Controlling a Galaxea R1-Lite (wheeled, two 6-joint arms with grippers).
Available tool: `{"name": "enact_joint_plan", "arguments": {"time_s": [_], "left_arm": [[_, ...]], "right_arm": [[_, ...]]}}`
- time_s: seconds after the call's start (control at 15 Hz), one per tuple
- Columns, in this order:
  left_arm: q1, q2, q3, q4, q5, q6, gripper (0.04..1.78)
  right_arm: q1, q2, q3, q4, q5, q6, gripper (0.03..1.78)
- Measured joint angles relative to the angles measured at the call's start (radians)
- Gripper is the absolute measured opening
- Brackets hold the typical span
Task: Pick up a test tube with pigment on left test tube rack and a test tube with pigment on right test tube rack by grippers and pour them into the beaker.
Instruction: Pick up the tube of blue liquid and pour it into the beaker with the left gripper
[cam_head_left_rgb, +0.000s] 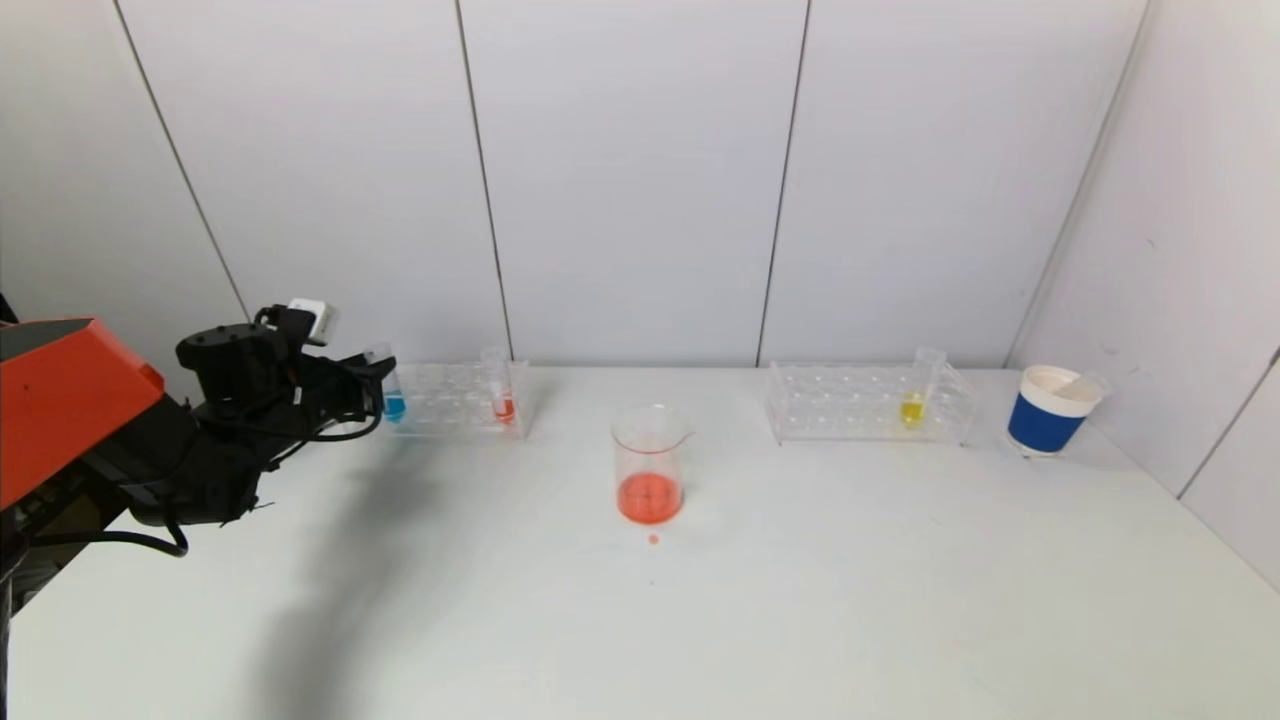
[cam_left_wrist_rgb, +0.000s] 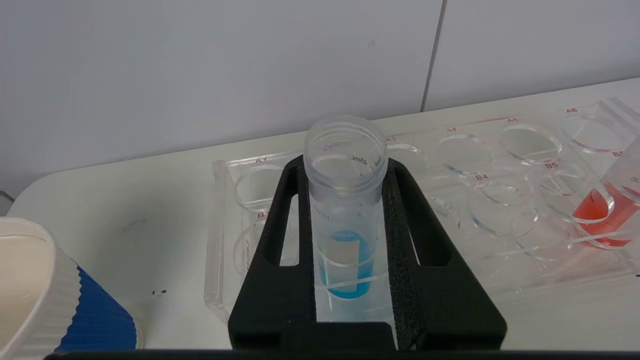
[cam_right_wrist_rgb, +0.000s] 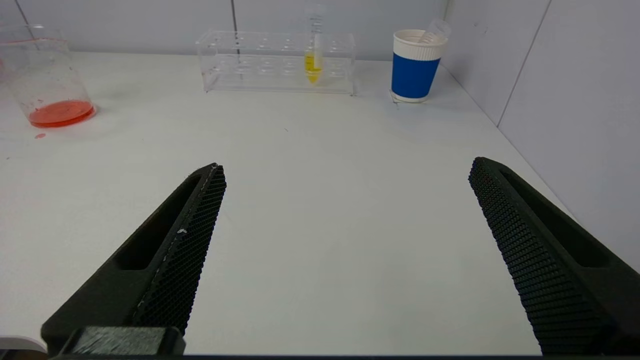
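A: What does the left wrist view add?
B: The left gripper (cam_left_wrist_rgb: 350, 240), its black jaws clamped on the clear plastic test tube of blue liquid (cam_left_wrist_rgb: 345, 235) standing in the clear acrylic left rack (cam_left_wrist_rgb: 500, 210), and a ribbed blue-and-white paper cup (cam_left_wrist_rgb: 75, 310) the head view misses.

A: And elsewhere?
B: The right gripper (cam_right_wrist_rgb: 345, 250), honeycomb-textured jaws spread wide, above the white table (cam_right_wrist_rgb: 320, 165). The glass beaker (cam_head_left_rgb: 650, 465) holds red liquid. Two racks, three filled tubes: blue, red (cam_head_left_rgb: 503, 400), yellow (cam_head_left_rgb: 912, 405).
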Motion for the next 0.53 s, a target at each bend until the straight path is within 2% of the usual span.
{"name": "enact_joint_plan", "arguments": {"time_s": [0.53], "left_arm": [[0.000, -0.044, 0.002, 0.003, 0.000, 0.000, 0.43]], "right_arm": [[0.000, 0.000, 0.000, 0.000, 0.000, 0.000, 1.77]]}}
